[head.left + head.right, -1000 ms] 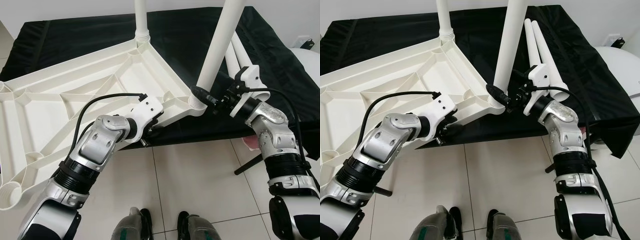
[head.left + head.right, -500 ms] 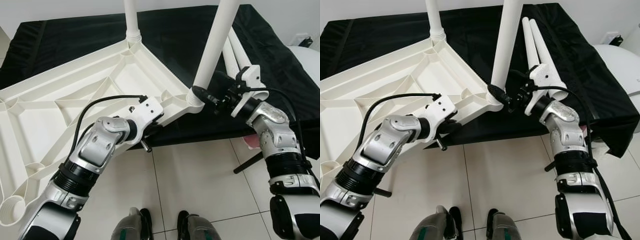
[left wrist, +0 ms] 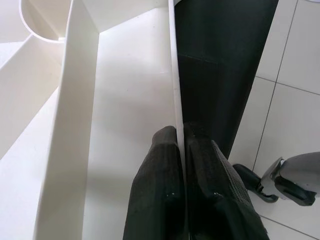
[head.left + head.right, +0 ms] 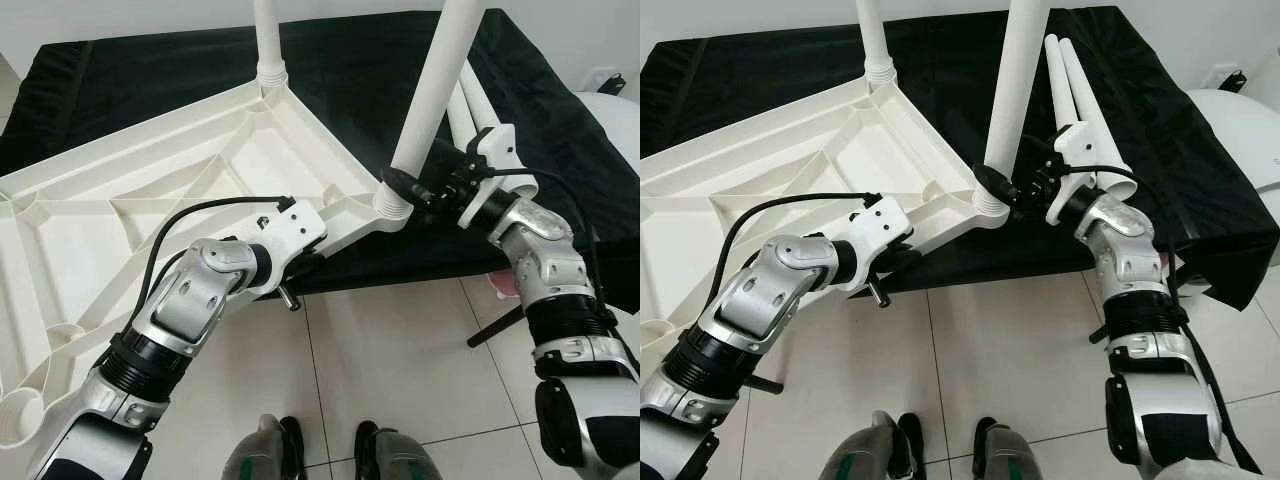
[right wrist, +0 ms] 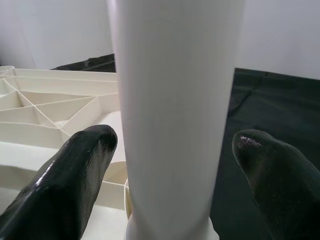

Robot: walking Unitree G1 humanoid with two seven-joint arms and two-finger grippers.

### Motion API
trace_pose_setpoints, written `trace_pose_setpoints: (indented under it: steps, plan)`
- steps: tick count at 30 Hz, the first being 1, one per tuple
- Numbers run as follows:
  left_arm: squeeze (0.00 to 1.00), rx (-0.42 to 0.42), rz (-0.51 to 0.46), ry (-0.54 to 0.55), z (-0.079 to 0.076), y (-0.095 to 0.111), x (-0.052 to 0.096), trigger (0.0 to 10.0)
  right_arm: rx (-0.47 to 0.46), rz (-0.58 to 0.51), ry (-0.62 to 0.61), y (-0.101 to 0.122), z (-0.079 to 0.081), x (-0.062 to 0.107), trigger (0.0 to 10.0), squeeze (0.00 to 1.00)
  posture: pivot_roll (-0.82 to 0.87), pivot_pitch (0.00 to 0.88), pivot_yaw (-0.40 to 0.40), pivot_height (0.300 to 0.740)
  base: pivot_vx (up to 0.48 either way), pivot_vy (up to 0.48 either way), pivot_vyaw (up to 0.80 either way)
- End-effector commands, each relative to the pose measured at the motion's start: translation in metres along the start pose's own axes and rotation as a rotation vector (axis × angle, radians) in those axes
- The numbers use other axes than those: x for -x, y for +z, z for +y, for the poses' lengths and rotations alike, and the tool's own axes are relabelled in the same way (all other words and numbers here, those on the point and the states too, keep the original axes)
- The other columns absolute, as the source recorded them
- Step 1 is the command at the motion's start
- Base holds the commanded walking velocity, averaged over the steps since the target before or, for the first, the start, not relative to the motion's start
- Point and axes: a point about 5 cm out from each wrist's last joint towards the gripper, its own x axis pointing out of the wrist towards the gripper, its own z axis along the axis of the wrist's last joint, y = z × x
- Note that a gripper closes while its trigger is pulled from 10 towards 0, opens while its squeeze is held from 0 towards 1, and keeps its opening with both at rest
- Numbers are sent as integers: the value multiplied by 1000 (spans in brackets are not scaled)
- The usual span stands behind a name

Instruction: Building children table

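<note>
The white table top (image 4: 150,170) lies underside up on a black-covered platform. Two white legs stand in its corner sockets: a far leg (image 4: 268,40) and a near leg (image 4: 435,80). My right gripper (image 4: 412,192) is open around the near leg just above its socket collar. In the right wrist view its fingers (image 5: 85,170) stand apart on either side of the leg (image 5: 175,100), not touching it. My left gripper (image 3: 181,135) is shut on the thin front rim (image 3: 175,75) of the table top, below the left wrist mount (image 4: 290,225). Two spare legs (image 4: 478,110) lie on the cloth behind the right gripper.
The black cloth platform (image 4: 150,60) ends at a front edge over white floor tiles (image 4: 400,340). My feet (image 4: 330,450) stand on the tiles. A black rod (image 4: 495,328) slants on the floor at right, and a white rounded object (image 4: 612,105) sits at far right.
The right wrist has stayed almost still around the near leg's base. The left gripper keeps its hold on the rim while the left elbow has dropped a little. The view shifted slightly.
</note>
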Motion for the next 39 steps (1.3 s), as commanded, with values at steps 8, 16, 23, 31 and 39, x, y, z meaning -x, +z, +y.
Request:
trace_pose_setpoints:
  steps: [8, 16, 23, 31, 39]
  plan:
    - [0, -26, 25, -13, -8, -6, -2, 10000, -11, -9, 5, -2, 4, -9, 10000, 0, -71, 180, 31, 740, 0, 0, 0]
    - [0, -26, 21, -11, -9, -5, -1, 10000, -7, 38, -16, -8, 1, -5, 10000, 0, -70, 178, 27, 740, 0, 0, 0]
    - [0, -27, 17, -9, -8, -4, -3, 10000, 1, 46, -41, -8, -2, -3, 10000, 0, -82, 180, 28, 740, 0, 0, 0]
    - [0, -28, 16, -5, -7, -3, -3, 10000, -14, 46, -62, -8, -1, -3, 4941, 0, -84, 189, 30, 740, 0, 0, 0]
    - [0, -27, 16, -1, -6, -3, -2, 10000, -26, 43, -74, -9, 2, -6, 10000, 0, -82, 193, 28, 740, 0, 0, 0]
